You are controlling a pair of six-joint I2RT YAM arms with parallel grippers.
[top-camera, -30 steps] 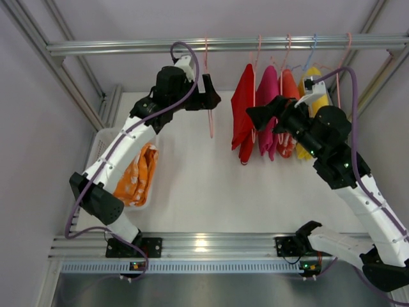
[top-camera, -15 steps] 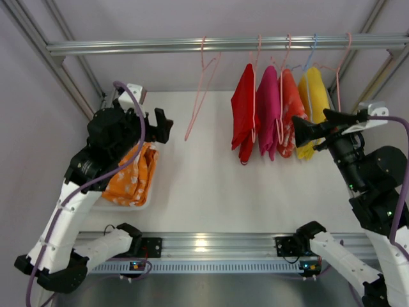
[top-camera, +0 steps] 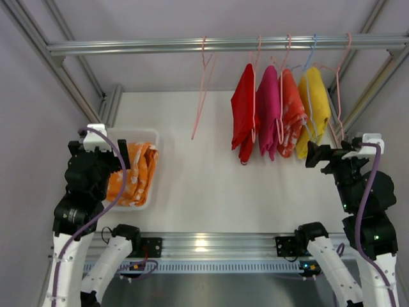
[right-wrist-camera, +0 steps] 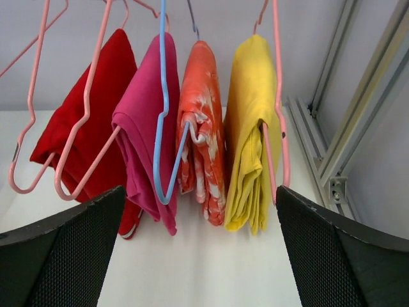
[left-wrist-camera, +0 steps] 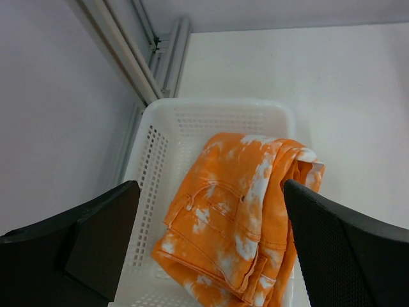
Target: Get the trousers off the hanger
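The orange trousers (top-camera: 131, 176) with white blotches lie folded in a white basket (top-camera: 137, 132) at the table's left. They show clearly in the left wrist view (left-wrist-camera: 243, 224). The pale pink hanger (top-camera: 201, 96) hangs bare on the rail, tilted, left of the other clothes. My left gripper (top-camera: 99, 157) is open and empty above the basket, with the trousers between its fingers in the left wrist view (left-wrist-camera: 211, 256). My right gripper (top-camera: 326, 157) is open and empty at the right, below the hanging clothes (right-wrist-camera: 198, 256).
A metal rail (top-camera: 128, 46) crosses the back. A red garment (top-camera: 243, 121), a pink one (top-camera: 268, 118), an orange-red patterned one (top-camera: 291, 118) and a yellow one (top-camera: 313, 109) hang there. A blue hanger (right-wrist-camera: 163, 128) hangs among them. Frame posts stand at both sides.
Both arms have drawn back from the rail toward the near edge. My left gripper has moved over the basket. The bare pink hanger has swung and tilted.
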